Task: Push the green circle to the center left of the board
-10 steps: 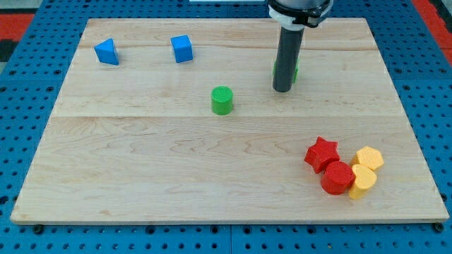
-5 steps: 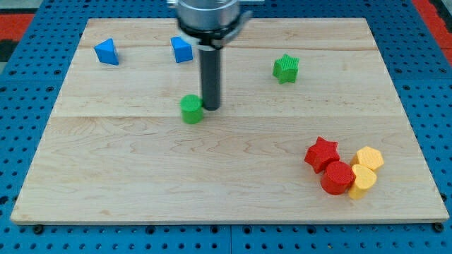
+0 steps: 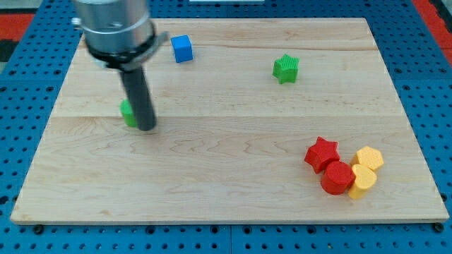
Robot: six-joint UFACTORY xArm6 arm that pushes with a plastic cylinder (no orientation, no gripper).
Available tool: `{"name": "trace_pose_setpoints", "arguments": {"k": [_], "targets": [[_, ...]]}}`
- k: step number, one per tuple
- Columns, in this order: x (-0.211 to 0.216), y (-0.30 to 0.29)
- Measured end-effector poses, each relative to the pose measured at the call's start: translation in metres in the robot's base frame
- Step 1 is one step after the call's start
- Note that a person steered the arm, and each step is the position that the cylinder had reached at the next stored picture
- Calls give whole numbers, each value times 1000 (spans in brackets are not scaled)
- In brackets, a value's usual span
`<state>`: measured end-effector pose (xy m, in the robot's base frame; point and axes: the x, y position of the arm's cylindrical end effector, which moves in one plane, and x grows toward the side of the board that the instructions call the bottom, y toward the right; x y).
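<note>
So here's what you've got: my tip (image 3: 146,128) is down on the surface (image 3: 226,169) over at the view's left, about mid-height, and the green circle (image 3: 128,113) is pressed right up against the rod's left side. You only see a sliver of the circle since the rod covers most of it, so its shape is hard to confirm from this angle. There's no pincer on this rig, just the rod, so there are no jaws that could be apart or together.

The blue cube (image 3: 182,49) sits near the view's top, up and to the right of the tip, well apart from it. The green star (image 3: 286,68) is further right, also toward the top.

Down at the view's bottom right you've got a tight cluster: red star (image 3: 321,153), red circle (image 3: 337,178) just below it, and two yellow blocks (image 3: 369,157) (image 3: 363,180) touching on their right. All of that is well away from the tip.
</note>
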<state>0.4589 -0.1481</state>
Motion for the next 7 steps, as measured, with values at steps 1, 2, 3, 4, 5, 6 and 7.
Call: {"name": "trace_pose_setpoints", "arguments": {"k": [1, 2, 3, 4, 5, 6, 7], "targets": [[-21, -30], [-21, -31], [-20, 7], [-27, 21], [-34, -13], [-34, -43], [-34, -74]]}}
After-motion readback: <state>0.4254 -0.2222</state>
